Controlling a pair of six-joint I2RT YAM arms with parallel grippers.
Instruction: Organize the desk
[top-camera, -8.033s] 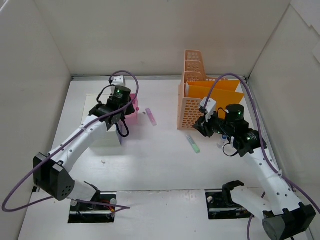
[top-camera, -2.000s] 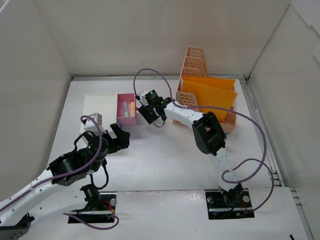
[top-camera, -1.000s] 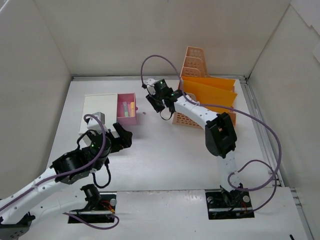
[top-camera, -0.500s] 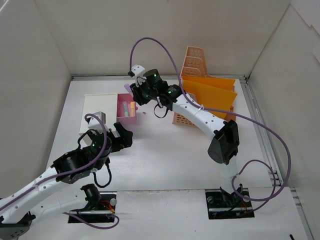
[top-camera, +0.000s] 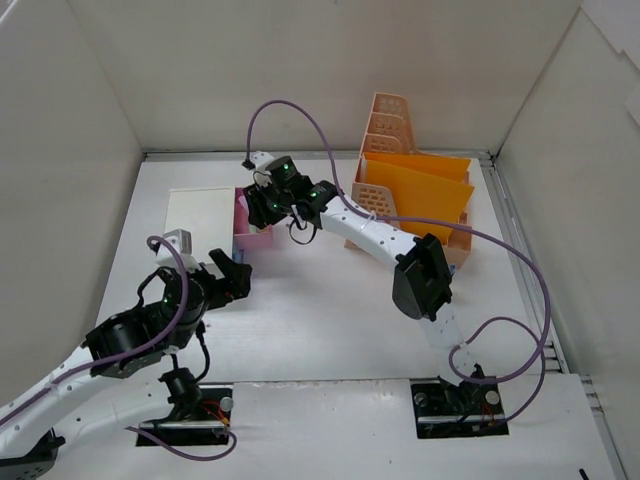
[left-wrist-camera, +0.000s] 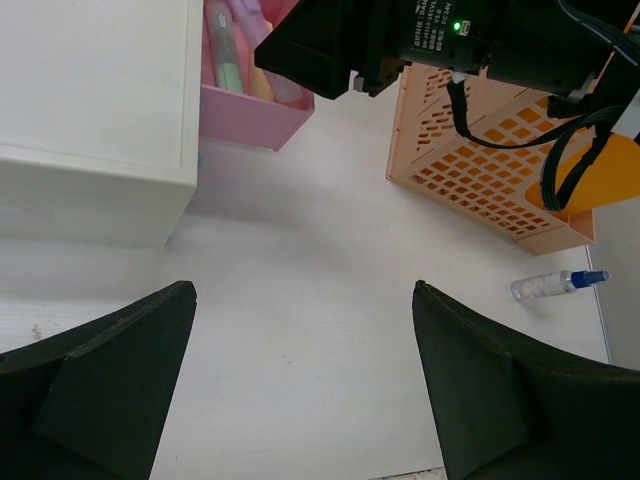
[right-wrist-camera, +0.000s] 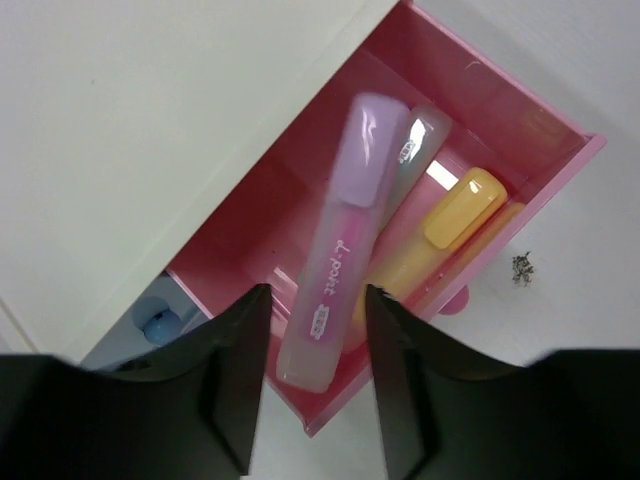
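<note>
My right gripper (right-wrist-camera: 315, 310) hangs open over the pink drawer (right-wrist-camera: 500, 130), which is pulled out of the white drawer unit (top-camera: 200, 215). A purple-pink highlighter (right-wrist-camera: 335, 250) sits below and between the jaws, with a gap on each side. It rests beside a yellow highlighter (right-wrist-camera: 450, 225) and a pale green one (right-wrist-camera: 415, 150). In the top view the right gripper (top-camera: 262, 205) is above the drawer (top-camera: 252, 232). My left gripper (left-wrist-camera: 300, 340) stands wide open above the bare white desk (top-camera: 330, 310), holding nothing.
A peach mesh file rack (top-camera: 400, 200) with orange folders stands at the back right. A small clear bottle with a blue cap (left-wrist-camera: 555, 285) lies on the desk near the rack. Below the pink drawer, a blue drawer knob (right-wrist-camera: 157, 325) shows.
The right arm has swung left from beside the rack to over the pink drawer, and its jaws have parted from the purple-pink highlighter. The left arm has drawn well back from the pink drawer.
</note>
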